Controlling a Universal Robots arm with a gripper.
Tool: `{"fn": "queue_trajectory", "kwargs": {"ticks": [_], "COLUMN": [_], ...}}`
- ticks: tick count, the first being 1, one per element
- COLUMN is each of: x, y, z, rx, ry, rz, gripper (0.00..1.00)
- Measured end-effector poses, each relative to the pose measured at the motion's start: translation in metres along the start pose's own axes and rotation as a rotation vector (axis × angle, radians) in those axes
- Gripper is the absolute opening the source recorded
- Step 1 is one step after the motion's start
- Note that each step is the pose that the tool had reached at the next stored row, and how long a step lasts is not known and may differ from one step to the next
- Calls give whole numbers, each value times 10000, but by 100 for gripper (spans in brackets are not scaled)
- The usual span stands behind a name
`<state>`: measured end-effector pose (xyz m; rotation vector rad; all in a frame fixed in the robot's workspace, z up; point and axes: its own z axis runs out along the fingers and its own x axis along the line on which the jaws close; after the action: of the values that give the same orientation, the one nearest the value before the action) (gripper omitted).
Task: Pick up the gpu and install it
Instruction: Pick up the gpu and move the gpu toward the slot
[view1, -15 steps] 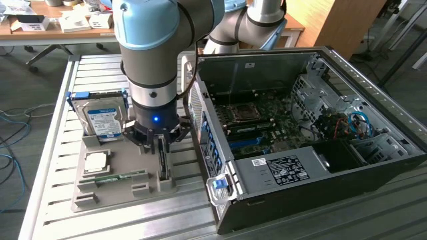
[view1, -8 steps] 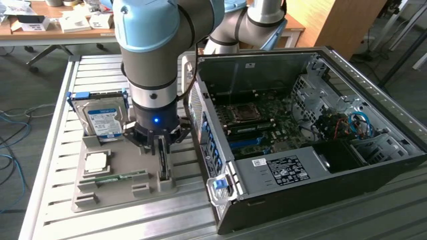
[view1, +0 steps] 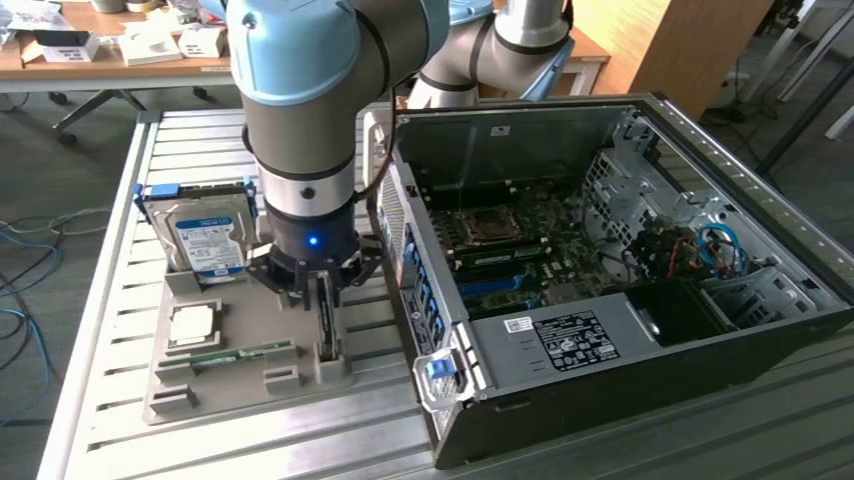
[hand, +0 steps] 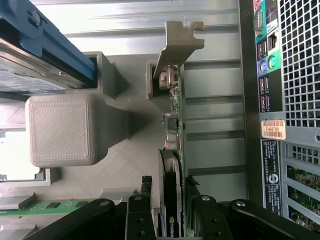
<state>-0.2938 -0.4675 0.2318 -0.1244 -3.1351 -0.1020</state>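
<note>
The gpu (view1: 326, 338) stands on edge in the grey holder tray's (view1: 227, 392) 3 o'clock slot, beside the open PC case (view1: 574, 335), presenting its faces; gripper (view1: 323, 298) jaws seemingly clamped on it.

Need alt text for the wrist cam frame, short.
The gpu stands on edge in a gray printed holder, its metal bracket at the far end, with the gripper down over its near end. A blue-railed hard drive sits on one side and the rear panel of the computer case on the other.
</note>
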Motion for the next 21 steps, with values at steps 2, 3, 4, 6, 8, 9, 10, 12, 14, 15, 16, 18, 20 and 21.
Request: {"fn": "queue_trajectory", "kwargs": {"ticks": [2,3,4,6,8,9,10,12,14,15,16,18,20,21], "x": [-8,-8,-8,-10,-10,-10,-10,-9,-10,-12,-13,-19,-21,-21], "y": [0,0,-1,-2,-3,-5,-7,-8,-8,-8,-8,-7,-7,-7], "z": [0,0,-1,-1,4,9,14,20,21,21,22,22,21,21], "rx": [0,1,1,-10,-18,-17,-21,-27,-28,-29,-30,-31,-29,-29], "ry": [0,1,1,2,0,1,4,5,4,3,2,2,4,5], "rz": [1,2,2,0,0,0,0,1,0,0,0,-1,1,1], "gripper": [38,38,38,38,38,38,38,38,38,38,38,38,38,38]}}
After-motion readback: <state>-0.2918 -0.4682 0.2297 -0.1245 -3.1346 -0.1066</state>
